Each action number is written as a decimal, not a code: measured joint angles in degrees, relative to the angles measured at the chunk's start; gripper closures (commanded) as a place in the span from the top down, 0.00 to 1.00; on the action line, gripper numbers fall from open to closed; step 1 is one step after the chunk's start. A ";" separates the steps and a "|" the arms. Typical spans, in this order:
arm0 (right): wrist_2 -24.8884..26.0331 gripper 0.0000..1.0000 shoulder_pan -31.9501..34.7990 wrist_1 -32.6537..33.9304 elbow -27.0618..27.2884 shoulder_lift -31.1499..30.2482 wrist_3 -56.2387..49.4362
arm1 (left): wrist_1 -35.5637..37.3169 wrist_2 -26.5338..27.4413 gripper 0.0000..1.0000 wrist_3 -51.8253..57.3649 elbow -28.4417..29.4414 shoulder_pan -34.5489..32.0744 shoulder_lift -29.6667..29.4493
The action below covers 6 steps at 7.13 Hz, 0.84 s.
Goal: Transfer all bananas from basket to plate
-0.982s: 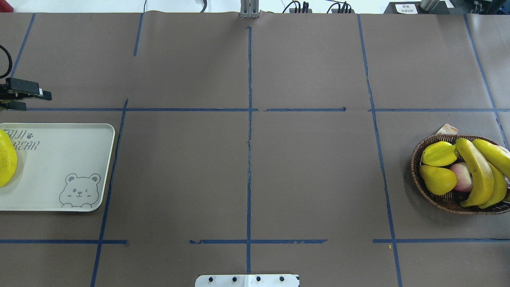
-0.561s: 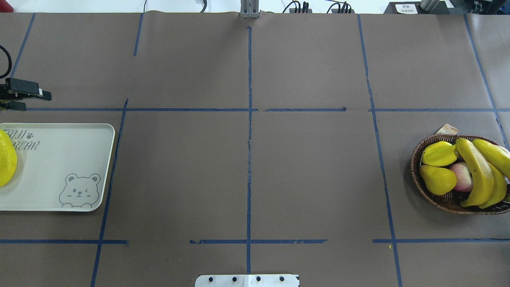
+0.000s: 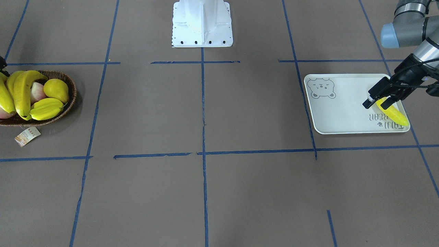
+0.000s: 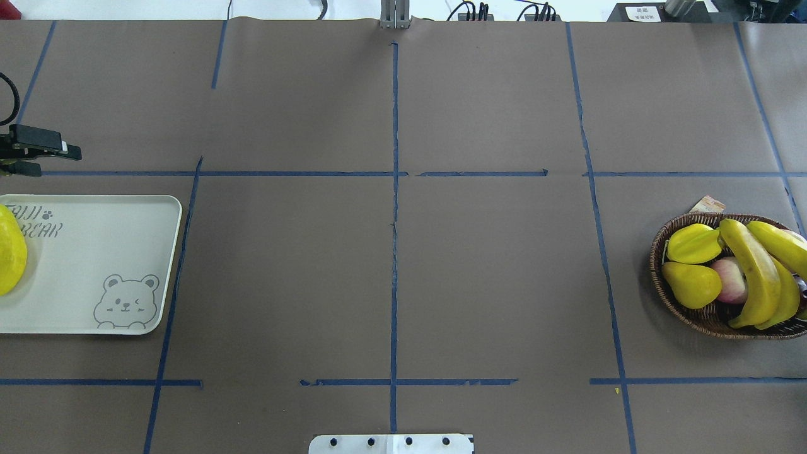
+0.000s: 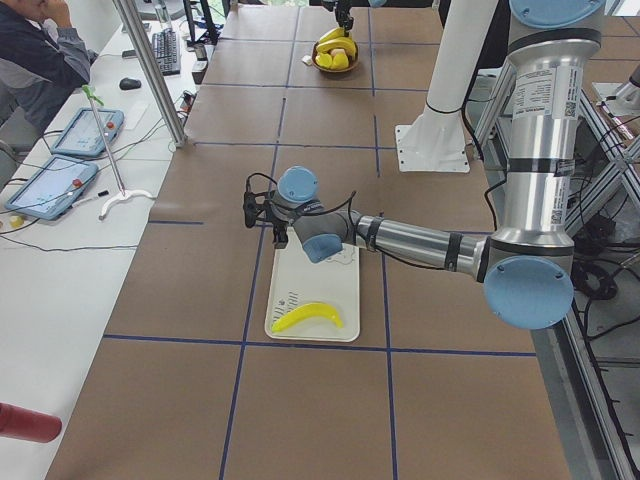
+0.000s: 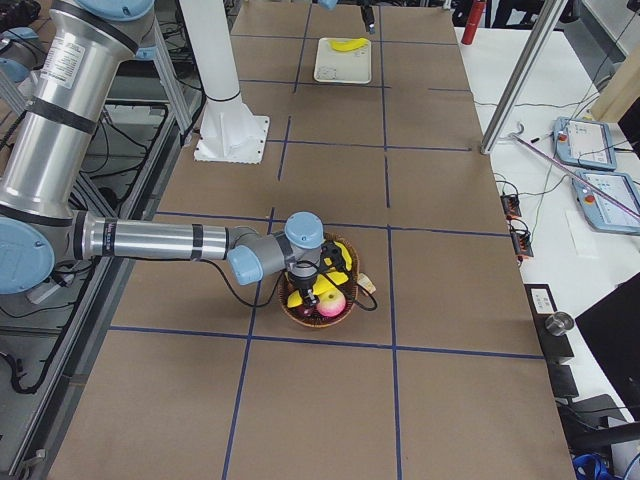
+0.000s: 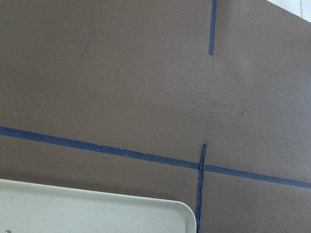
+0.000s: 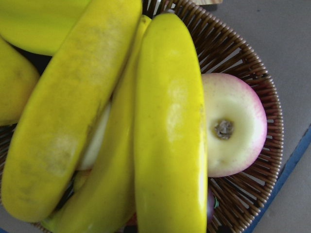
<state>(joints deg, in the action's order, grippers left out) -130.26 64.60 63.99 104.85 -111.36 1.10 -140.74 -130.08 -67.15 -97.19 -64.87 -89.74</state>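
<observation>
Exterior left: banana [image 5: 308,317] crosswise on plate [image 5: 325,285]

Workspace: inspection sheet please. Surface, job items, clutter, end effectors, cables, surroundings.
Surface: brown paper-covered table with a blue tape grid.
Job's things: one yellow banana lies on the off-white rectangular bear plate; three yellow bananas are in the round wicker basket.
Clutter: in the basket, a ridged yellow starfruit, a yellow pear and a pink apple; a small paper tag lies beside it.
End effectors: left end effector open, empty, apart from the plate's banana; right end effector over the basket, partly open, whether closing cannot be told.
Cables: black cable looped at the left wrist; black leads at the table's far edge.
Surroundings: seated operator and tablets on a side bench.
</observation>
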 measured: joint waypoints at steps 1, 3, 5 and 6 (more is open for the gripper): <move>0.00 0.20 0.00 -0.05 -0.05 0.08 -0.01 | -0.04 0.00 1.00 0.00 0.09 0.01 -0.01; -0.05 0.12 0.00 -0.22 -0.08 0.21 0.00 | -0.06 0.00 1.00 0.00 0.21 0.01 -0.08; -0.14 0.04 0.10 -0.21 0.30 0.32 -0.02 | -0.06 0.00 1.00 -0.05 0.24 0.01 -0.08; -0.16 0.04 0.28 -0.20 0.47 0.33 -0.04 | -0.07 0.00 1.00 -0.07 0.24 0.08 -0.09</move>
<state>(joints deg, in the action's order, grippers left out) -130.42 64.89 63.80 105.32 -111.03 1.06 -140.80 -130.08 -67.23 -96.95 -64.79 -89.82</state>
